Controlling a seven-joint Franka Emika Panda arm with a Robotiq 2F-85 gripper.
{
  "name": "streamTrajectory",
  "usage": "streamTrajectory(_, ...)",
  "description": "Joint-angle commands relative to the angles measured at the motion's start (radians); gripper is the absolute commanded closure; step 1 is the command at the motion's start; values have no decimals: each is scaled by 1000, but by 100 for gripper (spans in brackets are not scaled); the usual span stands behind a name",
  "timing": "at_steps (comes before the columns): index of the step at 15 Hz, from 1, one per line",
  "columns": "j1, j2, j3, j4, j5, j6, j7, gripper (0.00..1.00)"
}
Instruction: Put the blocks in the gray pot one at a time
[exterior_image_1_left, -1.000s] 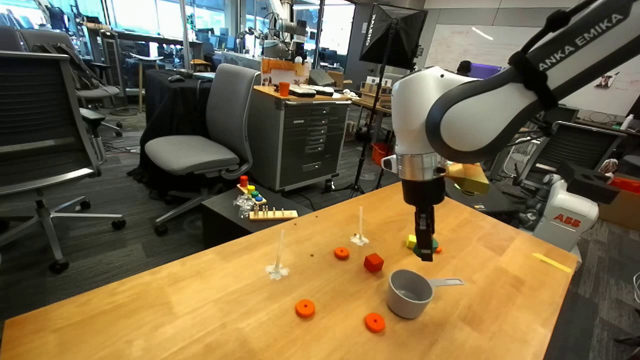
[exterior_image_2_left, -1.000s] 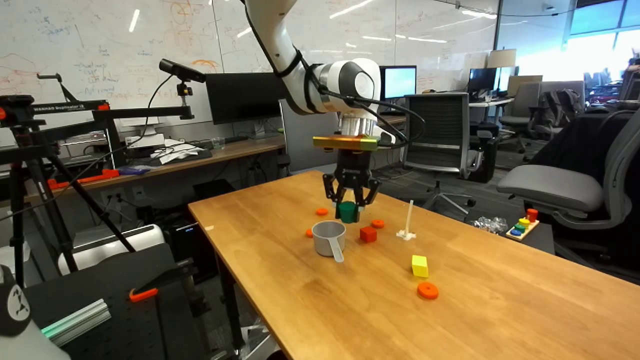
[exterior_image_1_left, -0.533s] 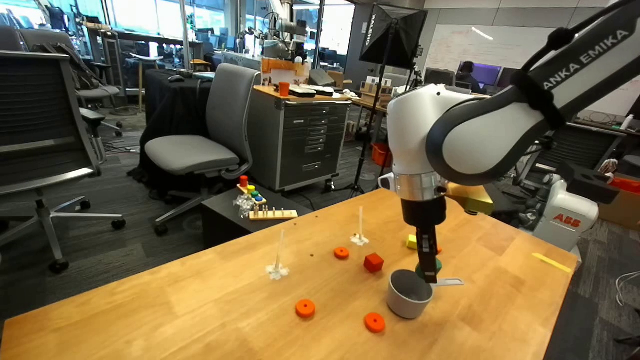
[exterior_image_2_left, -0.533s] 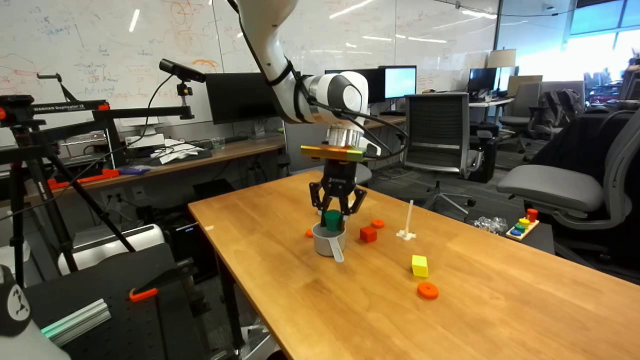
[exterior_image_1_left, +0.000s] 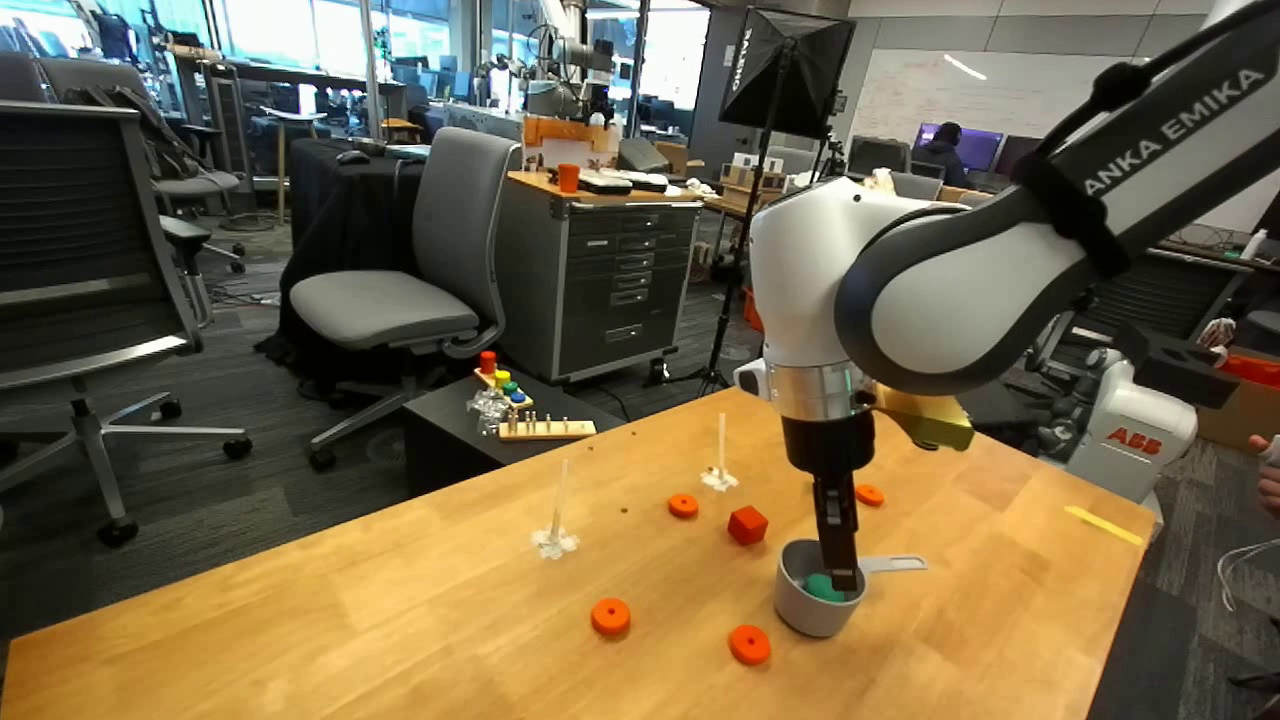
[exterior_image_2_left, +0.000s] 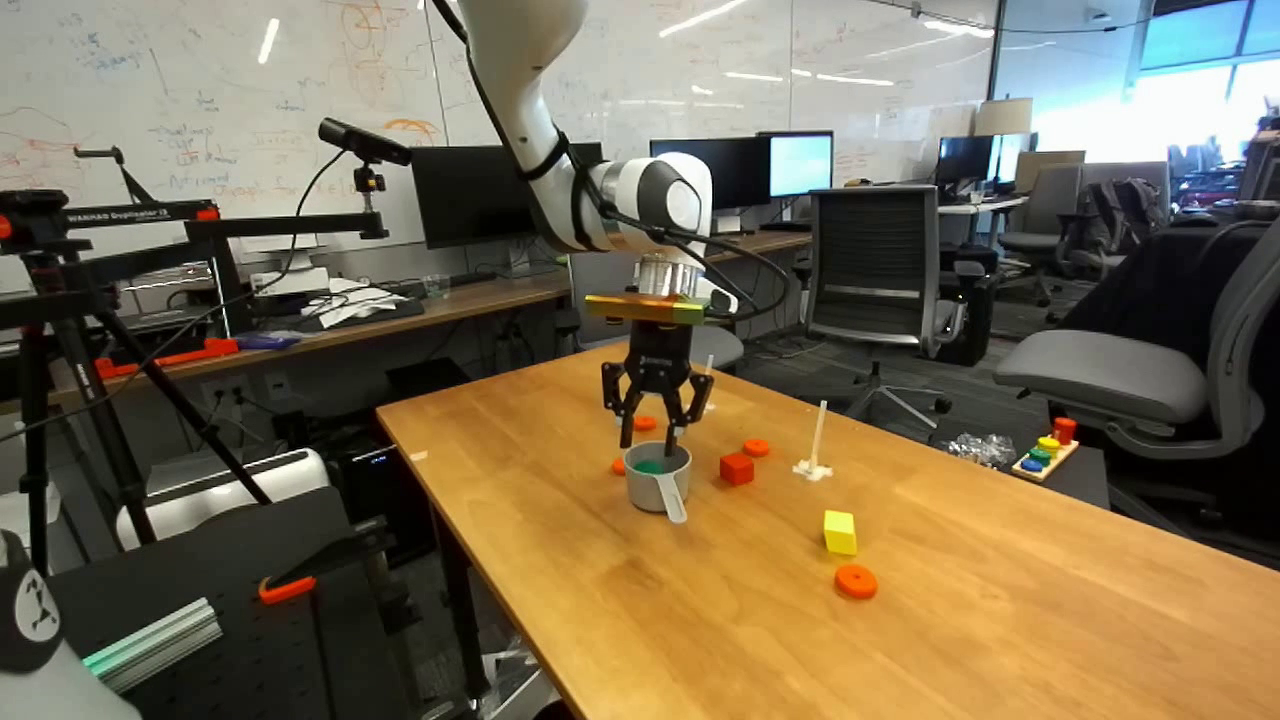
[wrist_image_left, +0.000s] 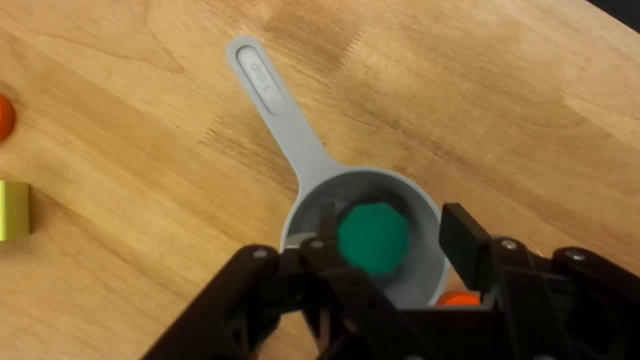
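Green block (wrist_image_left: 374, 238) inside gray pot (exterior_image_2_left: 644, 493), just below my pincer (exterior_image_2_left: 648, 443). Pincer partly spread, holding nothing. I'd judge straight lift next, clear of pot's rim.

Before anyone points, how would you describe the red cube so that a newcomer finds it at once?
On the wooden table, find the gray pot. In an exterior view, the red cube lies just to its right. Red and square-edged, it stands apart from the round orange discs nearby.
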Motion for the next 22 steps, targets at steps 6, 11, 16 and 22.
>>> streamTrajectory(6, -8, 25, -63, 53, -17, -16, 28, 0)
streamTrajectory(11, -30, 35, -131, 109, -74, -48, 17, 0)
streamTrajectory(16, -49, 110, -181, 268, -161, -152, -22, 0)
streamTrajectory(22, -78, 284, -190, 555, -209, -281, -121, 0)
